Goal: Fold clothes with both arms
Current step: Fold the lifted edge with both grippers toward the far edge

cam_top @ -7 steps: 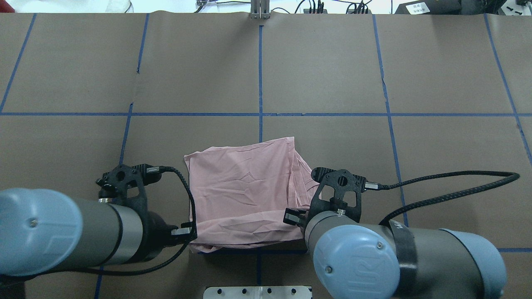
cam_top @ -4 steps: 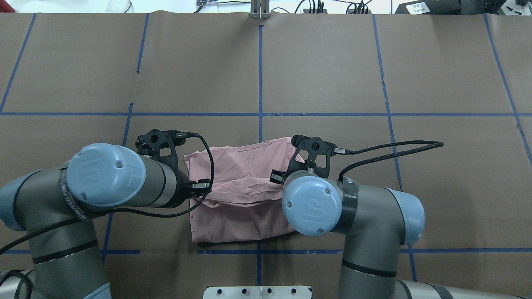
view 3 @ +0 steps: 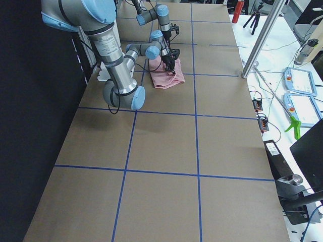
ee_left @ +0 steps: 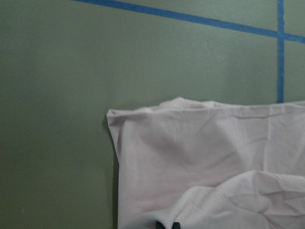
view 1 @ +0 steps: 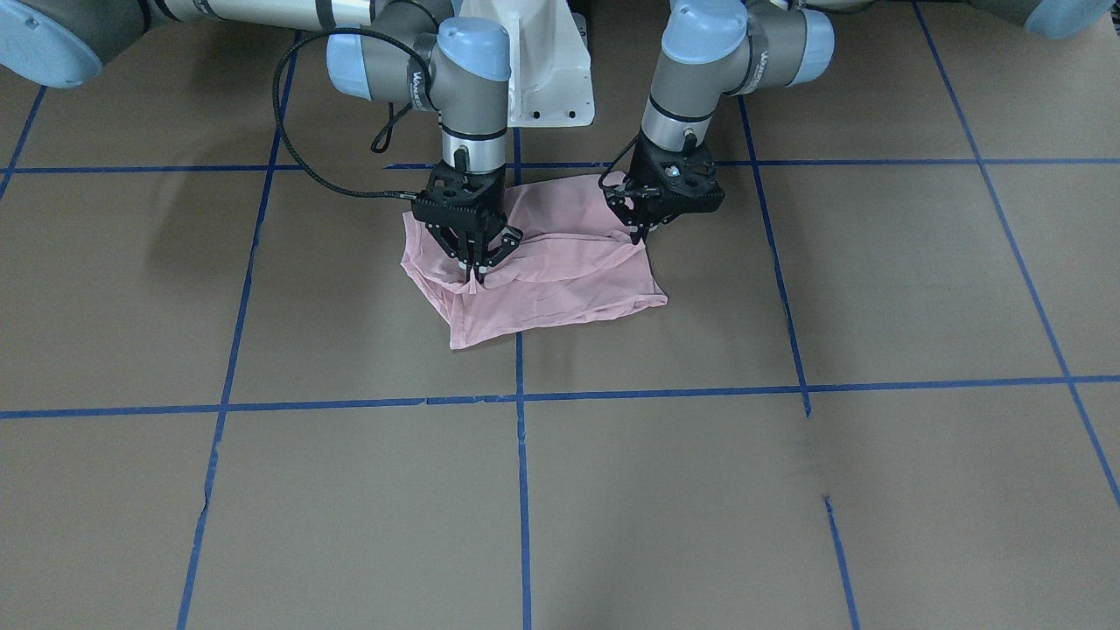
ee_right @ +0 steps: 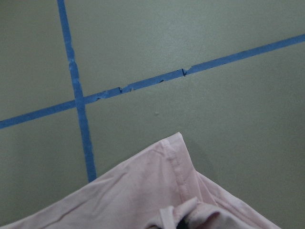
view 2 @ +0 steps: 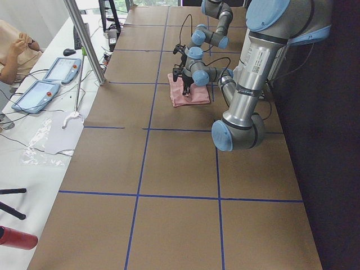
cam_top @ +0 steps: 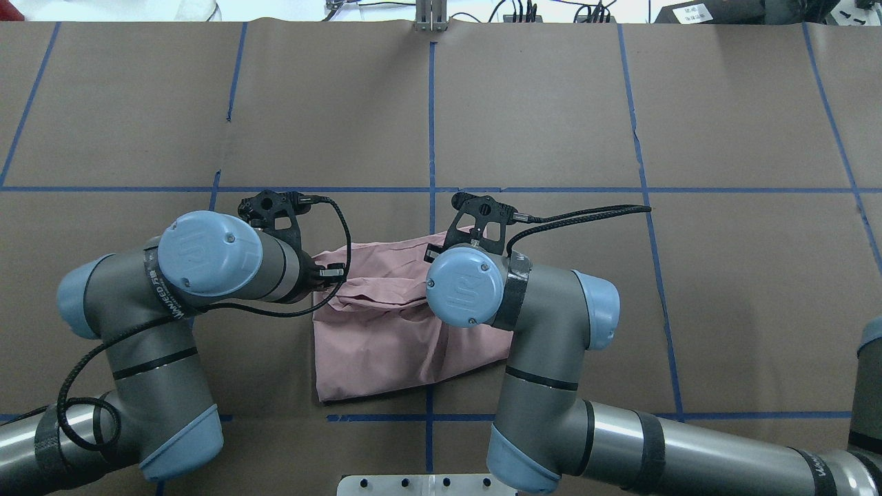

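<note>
The pale pink T-shirt [cam_top: 386,344] lies folded near the table's middle, plain side showing; the drawing is hidden. It also shows in the front view [view 1: 560,293]. My left gripper [view 1: 637,234] is shut on a pinched-up edge of the shirt at its left side. My right gripper [view 1: 473,273] is shut on the edge at its right side. Both hold the lifted layer over the shirt's far half. From overhead both grippers are partly hidden under their wrists. The left wrist view shows the shirt [ee_left: 200,157] below; the right wrist view shows a hemmed corner [ee_right: 143,191].
The table is brown paper with a blue tape grid [cam_top: 432,138]. The white pedestal base [view 1: 542,79] stands behind the shirt. A metal plate [cam_top: 427,486] sits at the near edge. A pole [view 2: 84,39] and tablets [view 2: 34,93] stand at the operators' side.
Both arms have moved away from the robot's base, carrying the shirt's near edge up and over towards its far edge. The cloth now bunches in a fold line across the middle.
</note>
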Motion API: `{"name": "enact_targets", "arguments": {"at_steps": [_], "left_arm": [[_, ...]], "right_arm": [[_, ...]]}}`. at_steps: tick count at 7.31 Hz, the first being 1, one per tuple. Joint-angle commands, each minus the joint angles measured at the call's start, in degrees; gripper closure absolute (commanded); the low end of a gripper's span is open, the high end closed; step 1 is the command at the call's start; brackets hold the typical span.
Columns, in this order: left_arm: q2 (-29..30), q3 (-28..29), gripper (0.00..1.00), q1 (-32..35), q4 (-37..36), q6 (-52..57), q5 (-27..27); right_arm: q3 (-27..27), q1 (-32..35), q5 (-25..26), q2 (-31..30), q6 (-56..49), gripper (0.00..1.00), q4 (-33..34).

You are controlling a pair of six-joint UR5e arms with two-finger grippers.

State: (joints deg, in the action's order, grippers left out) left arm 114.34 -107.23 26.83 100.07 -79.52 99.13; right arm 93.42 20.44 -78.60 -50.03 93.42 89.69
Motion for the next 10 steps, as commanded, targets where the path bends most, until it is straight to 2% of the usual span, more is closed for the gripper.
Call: {"name": "enact_targets", "arguments": {"at_steps": [1, 5, 6, 7, 8, 9, 10], "left_arm": [[0.0, 1.7, 1.0, 0.1, 1.3, 0.1, -0.1], [0.0, 1.8, 1.0, 1.7, 1.3, 2.3, -0.2], [0.0, 1.8, 0.95, 1.7, 1.4, 2.4, -0.1], [0.0, 1.4, 0.01, 2.0, 1.4, 6.9, -0.1], [-0.1, 0.4, 0.0, 4.8, 1.5, 12.0, 0.8], [-0.2, -0.4, 0.0, 6.6, 1.5, 13.3, 2.9], [-0.3, -0.4, 0.0, 7.1, 1.5, 13.5, 3.6]], "right_arm": [[-2.1, 1.1, 0.0, 0.6, -0.8, 1.0, -0.7], [-4.1, 3.1, -0.2, 0.6, -2.7, 1.0, -0.7], [-4.6, 3.1, -0.2, 0.7, -3.9, 0.01, -0.7], [-4.6, 3.4, -0.7, 1.6, -5.1, 0.0, -2.0], [-4.2, 4.9, -6.7, 2.7, -6.9, 0.0, -1.8], [-3.1, 5.1, -9.4, 2.8, -8.1, 0.0, -1.8], [-2.1, 5.0, -9.5, 2.7, -8.1, 0.0, -1.6]]}}
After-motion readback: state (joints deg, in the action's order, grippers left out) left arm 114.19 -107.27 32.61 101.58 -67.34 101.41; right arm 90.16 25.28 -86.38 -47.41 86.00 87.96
